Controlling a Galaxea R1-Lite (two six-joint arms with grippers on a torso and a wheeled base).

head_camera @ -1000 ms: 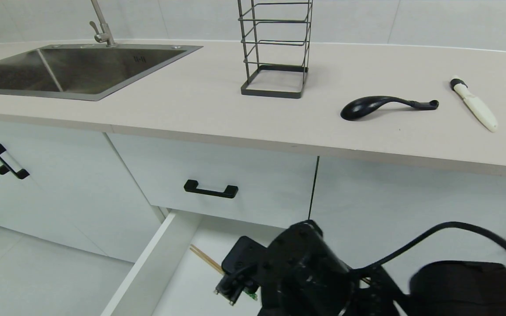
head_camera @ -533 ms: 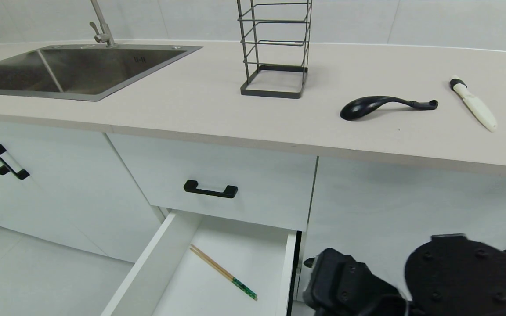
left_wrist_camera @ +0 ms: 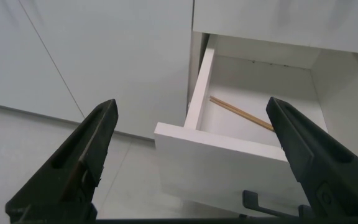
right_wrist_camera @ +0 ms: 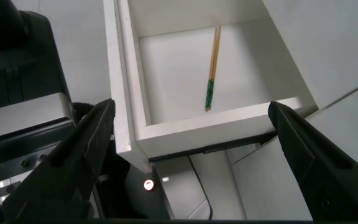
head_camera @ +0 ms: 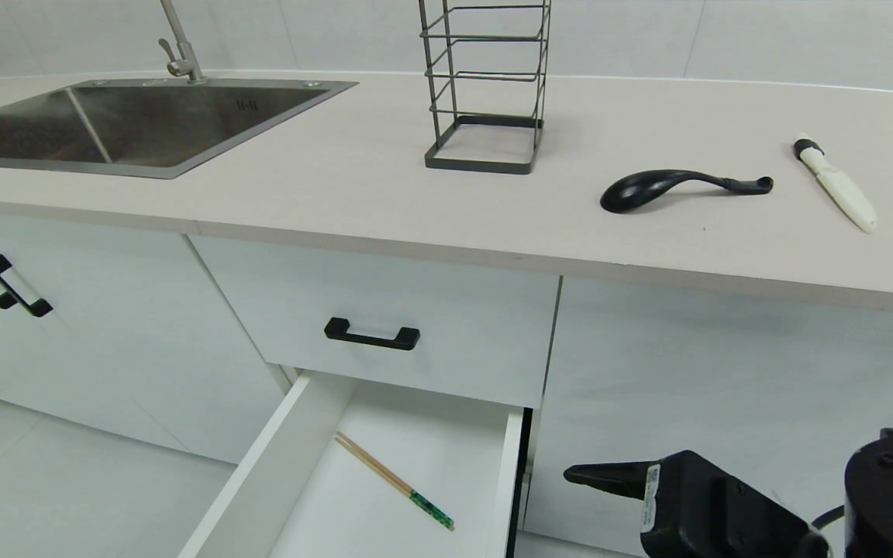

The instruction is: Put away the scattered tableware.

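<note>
1. One long pale beige countertop (head_camera: 338, 194) runs across the kitchen. A light grey tiled wall (head_camera: 725, 39) is behind it and a light grey floor (head_camera: 43, 496) is below.
2. Set into the countertop on the robot's left is a shiny steel sink (head_camera: 129, 120), with a thin steel tap (head_camera: 177, 46) at its back edge.
3. Near the middle of the countertop a tall black wire rack (head_camera: 485, 85) stands upright.
4. To the right of the rack lies a shiny black ladle (head_camera: 648, 188) with a curved handle. Further right lies a cream-white knife-shaped tool (head_camera: 838, 186) with a black end. The two do not touch.
5. Under the countertop are white cupboard fronts (head_camera: 687, 364). One shut drawer has a black bar handle (head_camera: 371, 335). Just below it a white open drawer (head_camera: 260, 480) is pulled out.
6. Two thin wooden chopsticks (head_camera: 392, 480) with green tips lie side by side and slanted on the floor of the open drawer.
7. The left gripper (left_wrist_camera: 191, 106) has its black fingers spread wide. It holds nothing and touches nothing. It hangs out in front of the open drawer, well apart from the chopsticks inside.
8. The right gripper (right_wrist_camera: 191, 107) is spread wide too, and it is empty. In the head view it sits low, to the right of the open drawer, in front of a white cupboard front. The chopsticks lie to its left, well apart from it. The ladle and the knife-shaped tool are up on the countertop, far above it.
</note>
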